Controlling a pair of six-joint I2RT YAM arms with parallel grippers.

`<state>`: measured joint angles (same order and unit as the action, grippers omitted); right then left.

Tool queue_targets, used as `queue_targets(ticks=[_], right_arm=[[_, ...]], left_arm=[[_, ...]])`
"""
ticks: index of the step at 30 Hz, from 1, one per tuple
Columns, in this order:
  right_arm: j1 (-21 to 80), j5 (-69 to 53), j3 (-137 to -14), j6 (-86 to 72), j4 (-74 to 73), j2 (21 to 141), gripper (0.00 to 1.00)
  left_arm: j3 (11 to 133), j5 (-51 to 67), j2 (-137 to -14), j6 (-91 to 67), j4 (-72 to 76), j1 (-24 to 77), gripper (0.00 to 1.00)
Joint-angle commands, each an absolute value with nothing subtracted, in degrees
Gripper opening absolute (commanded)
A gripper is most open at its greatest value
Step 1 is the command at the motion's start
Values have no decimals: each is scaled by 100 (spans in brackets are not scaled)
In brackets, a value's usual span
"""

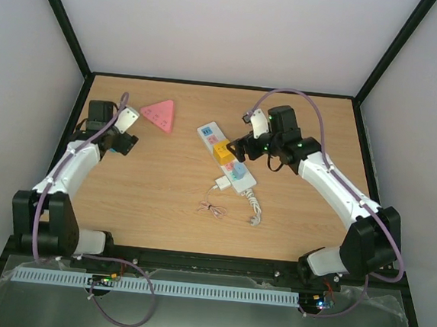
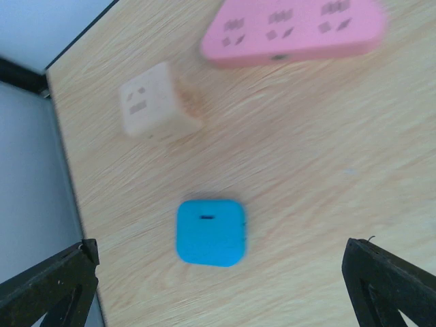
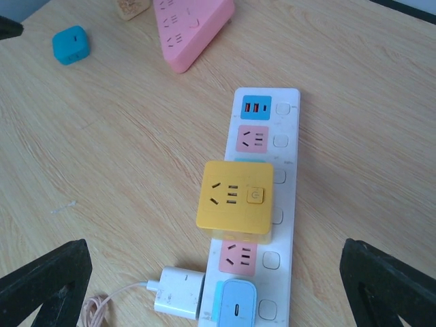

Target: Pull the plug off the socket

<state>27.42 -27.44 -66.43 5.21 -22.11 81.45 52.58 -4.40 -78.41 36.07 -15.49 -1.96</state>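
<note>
The socket, a long white power strip [image 1: 233,171] [image 3: 285,204], lies mid-table with blue and pink outlet patches. A yellow cube adapter [image 3: 235,199] [image 1: 221,150] and a light-blue charger [image 3: 236,306] stand on it. The plug, a small white charger [image 3: 178,291] [image 1: 222,184], lies on the table against the strip's long side, and its thin pinkish cable [image 1: 211,209] trails off. My right gripper [image 3: 212,255] [image 1: 240,148] hovers open above the strip, holding nothing. My left gripper [image 2: 221,252] [image 1: 123,141] is open and empty above a blue cube [image 2: 210,232], far left.
A pink triangle block [image 1: 160,114] [image 2: 293,30] and a beige cube [image 2: 146,105] lie near the left gripper. The strip's thick white curled cord [image 1: 254,209] runs toward the near edge. White walls with black edges enclose the table.
</note>
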Motion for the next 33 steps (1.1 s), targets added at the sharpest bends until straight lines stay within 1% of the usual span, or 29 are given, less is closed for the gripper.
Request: queue_targets(ticks=[1,4,7,12,18,24,33], right_arm=[[2707,-2694,-6838,702,-2425,8240,98],[2707,-2697,-6637,731,-2307,8247,98],[2707,-2429,-6249,752,-1998,8119,98],[2707,-2019,-5905,905,-1768,8141,98],[2686,-1719,-5351,1144,-1502,8060,100],[2663,-1634,-4807,1213,-1012,8018,95],[2670,-1813,-4381,1094,-396,8048,92]], left_arm=[[5480,1059,-7475,3510,-2791,-212,100],[5598,2267,-7222,3365,-3217,-109,100],[5684,2796,-7061,2965,-3183,314,100],[5966,2758,-7332,2366,-2928,1237,100],[6149,2674,-7785,1903,-2325,1813,100],[6408,2308,-8404,1322,-1848,2386,100],[6917,2003,-9464,1443,-1606,3069,100]])
